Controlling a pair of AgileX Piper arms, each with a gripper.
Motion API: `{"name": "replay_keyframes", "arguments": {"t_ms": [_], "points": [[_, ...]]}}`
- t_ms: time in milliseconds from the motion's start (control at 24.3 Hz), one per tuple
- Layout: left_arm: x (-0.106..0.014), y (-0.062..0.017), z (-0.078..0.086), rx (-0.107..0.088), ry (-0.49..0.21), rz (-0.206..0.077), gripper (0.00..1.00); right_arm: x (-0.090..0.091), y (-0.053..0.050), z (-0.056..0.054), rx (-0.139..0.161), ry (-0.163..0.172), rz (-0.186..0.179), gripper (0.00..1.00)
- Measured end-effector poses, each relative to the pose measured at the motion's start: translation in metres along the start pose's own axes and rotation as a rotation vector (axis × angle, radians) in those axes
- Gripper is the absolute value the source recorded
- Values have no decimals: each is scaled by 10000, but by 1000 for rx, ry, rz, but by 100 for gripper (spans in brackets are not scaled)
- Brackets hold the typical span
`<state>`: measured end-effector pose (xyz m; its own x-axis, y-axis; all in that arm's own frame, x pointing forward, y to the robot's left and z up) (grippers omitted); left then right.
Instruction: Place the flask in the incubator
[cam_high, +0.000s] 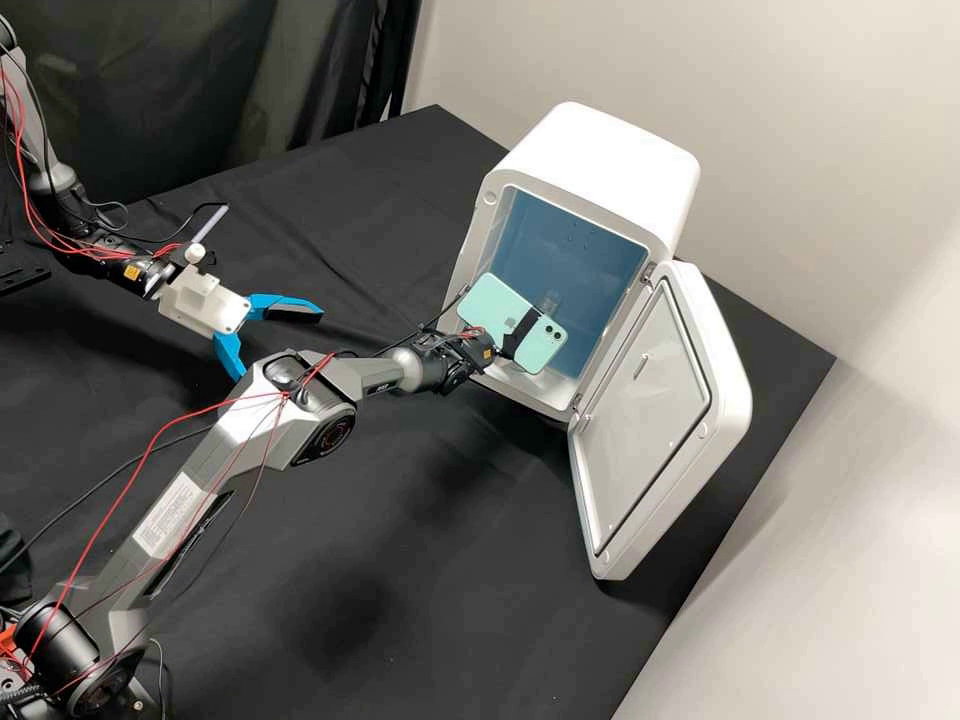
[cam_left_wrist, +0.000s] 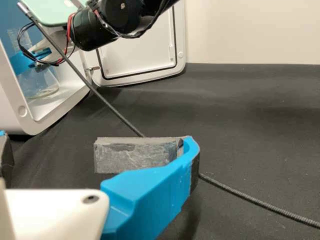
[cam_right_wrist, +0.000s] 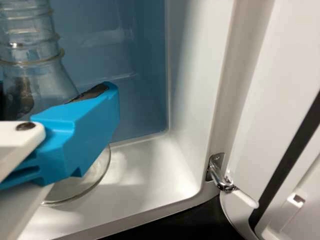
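At two o'clock on the black bench (cam_high: 400, 570), white incubator (cam_high: 600, 160), door (cam_high: 650, 420) swung wide toward four o'clock, evidently to keep the blue chamber reachable. At nine o'clock, well apart, left gripper (cam_high: 280, 346) with fingers spread and nothing between them, likely parked out of the way. Inside the chamber, right gripper (cam_right_wrist: 55, 107) clamped on the flask (cam_right_wrist: 30, 55), upright, base seemingly on the floor. Looks ready for release.
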<state>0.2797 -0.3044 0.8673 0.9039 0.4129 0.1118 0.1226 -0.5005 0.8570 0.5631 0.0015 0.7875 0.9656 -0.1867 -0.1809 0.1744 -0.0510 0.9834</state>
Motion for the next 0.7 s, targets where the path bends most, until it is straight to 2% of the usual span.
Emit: {"name": "replay_keyframes", "arguments": {"t_ms": [165,701], "points": [[-12,33,10,2,-2,6,100,0,0,0,0,0,0,0],[-17,44,23,2,-3,3,100,0,-17,-16,-1,3,-3,0]]}}
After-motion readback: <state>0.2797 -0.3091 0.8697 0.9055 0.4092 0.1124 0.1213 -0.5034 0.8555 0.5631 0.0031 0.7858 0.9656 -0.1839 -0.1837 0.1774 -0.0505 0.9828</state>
